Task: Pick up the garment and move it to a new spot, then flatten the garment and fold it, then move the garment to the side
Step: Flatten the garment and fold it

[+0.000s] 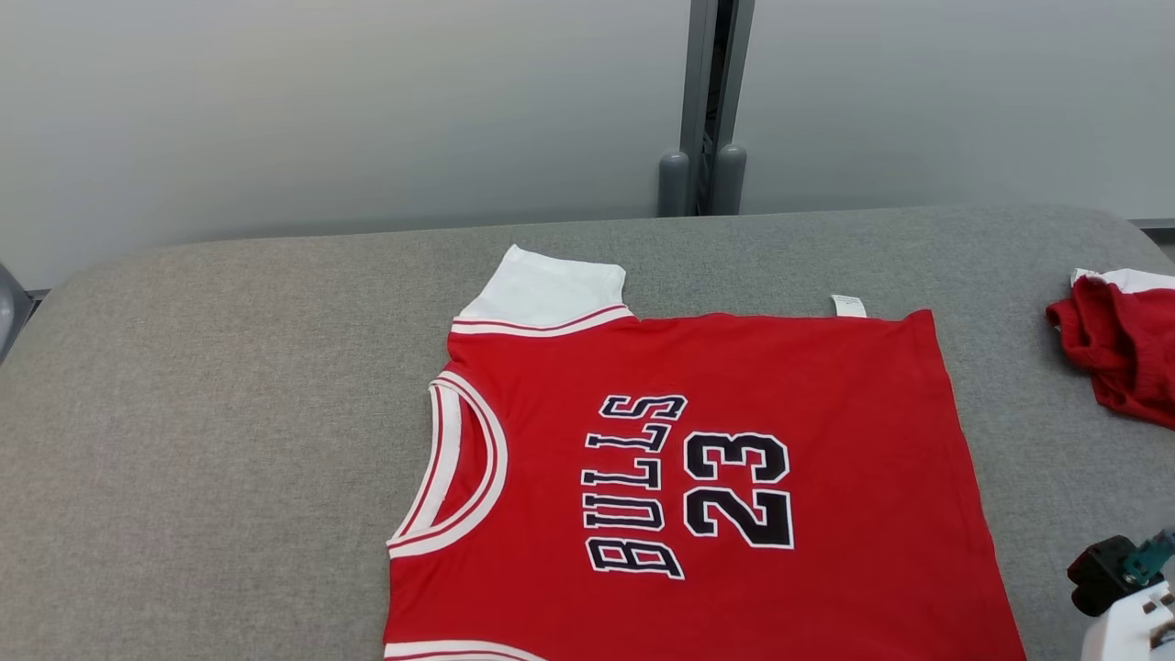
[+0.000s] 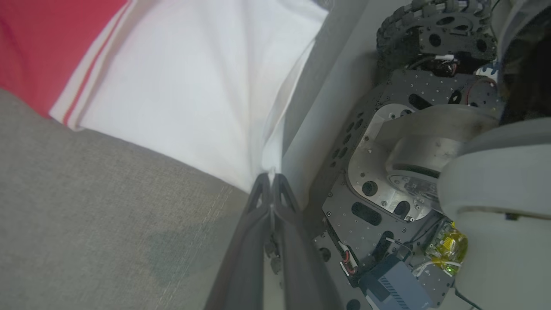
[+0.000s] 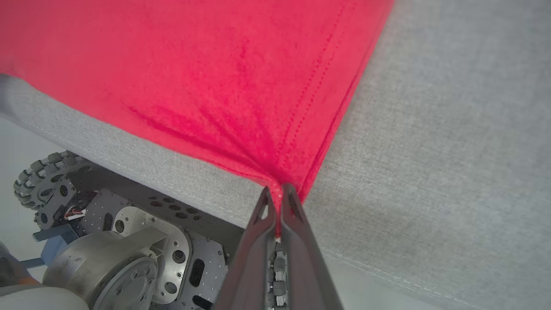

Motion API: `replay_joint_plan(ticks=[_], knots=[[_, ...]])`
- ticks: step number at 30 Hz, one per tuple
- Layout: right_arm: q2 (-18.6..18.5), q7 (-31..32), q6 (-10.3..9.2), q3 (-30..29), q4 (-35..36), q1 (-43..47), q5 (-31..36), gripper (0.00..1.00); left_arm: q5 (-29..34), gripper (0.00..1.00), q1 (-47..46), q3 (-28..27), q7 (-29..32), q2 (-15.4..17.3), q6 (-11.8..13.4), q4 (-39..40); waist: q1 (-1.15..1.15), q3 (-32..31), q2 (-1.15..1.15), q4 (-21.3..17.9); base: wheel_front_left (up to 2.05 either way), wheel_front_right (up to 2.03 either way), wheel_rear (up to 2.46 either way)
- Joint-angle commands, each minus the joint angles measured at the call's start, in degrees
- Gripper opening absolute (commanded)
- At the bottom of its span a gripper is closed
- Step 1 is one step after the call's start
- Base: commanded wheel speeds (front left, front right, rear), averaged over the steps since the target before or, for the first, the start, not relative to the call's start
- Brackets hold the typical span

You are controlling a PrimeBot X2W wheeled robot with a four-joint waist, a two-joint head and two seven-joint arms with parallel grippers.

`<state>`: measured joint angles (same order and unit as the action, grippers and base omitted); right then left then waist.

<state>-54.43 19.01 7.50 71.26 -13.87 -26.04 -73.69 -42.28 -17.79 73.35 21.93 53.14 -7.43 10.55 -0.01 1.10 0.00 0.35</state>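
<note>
The garment (image 1: 716,477) is a red jersey with white sleeves and "BULLS 23" on it, spread flat on the grey table (image 1: 202,413) with its collar to the left and its near part running off the bottom of the head view. In the left wrist view my left gripper (image 2: 271,177) is shut on the corner of the white sleeve (image 2: 193,90) at the table's near edge. In the right wrist view my right gripper (image 3: 280,189) is shut on the red hem corner (image 3: 241,86), the cloth bunching into creases at the fingertips.
A second crumpled red and white cloth (image 1: 1124,344) lies at the table's right edge. A grey wall with a vertical post (image 1: 711,101) stands behind the table. My wheeled base (image 2: 409,181) sits below the table's near edge. Part of my right arm (image 1: 1124,588) shows at the lower right.
</note>
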Motion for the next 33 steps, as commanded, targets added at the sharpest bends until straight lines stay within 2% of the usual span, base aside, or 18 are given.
replay_joint_plan(ticks=[1, 4, 9, 20, 27, 33], knots=[[-0.56, 0.94, -0.01, -0.35, 0.35, 1.40, -1.02, 0.00, -1.11, 0.00, 0.74, -0.08, 0.22, 0.36, -0.06, 0.50, 0.01, 0.05, 0.00, -0.02, 0.00, 0.00, 0.00], [-0.61, 1.73, -0.01, -0.78, 0.91, 2.39, -1.10, 0.00, -2.75, 0.00, 0.33, -0.08, -0.20, 0.55, -0.06, 0.76, 0.01, 0.20, 0.00, -0.05, 0.00, 0.00, 0.00], [0.36, -0.31, -0.01, -3.31, 0.29, 2.97, -0.79, 0.00, -4.56, 0.00, -1.97, -0.72, -1.66, 0.89, -0.06, -0.21, 0.01, 0.20, 0.00, -0.05, 0.00, 0.00, 0.00], [1.79, -3.91, -0.01, -9.91, -1.28, 1.89, -2.87, 0.00, -12.63, 0.00, -4.90, -8.33, -8.96, 0.03, 0.24, -0.92, 0.01, 0.69, 0.00, 0.05, 0.00, 0.00, 0.00], [3.71, -4.02, -0.01, -12.67, -2.98, 0.59, -2.83, 0.00, -14.30, 0.00, -7.76, -12.31, -13.37, -1.62, 0.26, -4.19, 0.01, 1.98, 0.00, -0.03, 0.00, 0.00, 0.00], [5.33, -4.51, -0.01, -14.24, -4.44, -1.16, -0.90, 0.00, -11.45, 0.00, -10.51, -13.54, -15.63, -4.23, 1.14, -8.06, 0.01, 4.02, 0.00, -0.06, 0.00, 0.00, 0.00]])
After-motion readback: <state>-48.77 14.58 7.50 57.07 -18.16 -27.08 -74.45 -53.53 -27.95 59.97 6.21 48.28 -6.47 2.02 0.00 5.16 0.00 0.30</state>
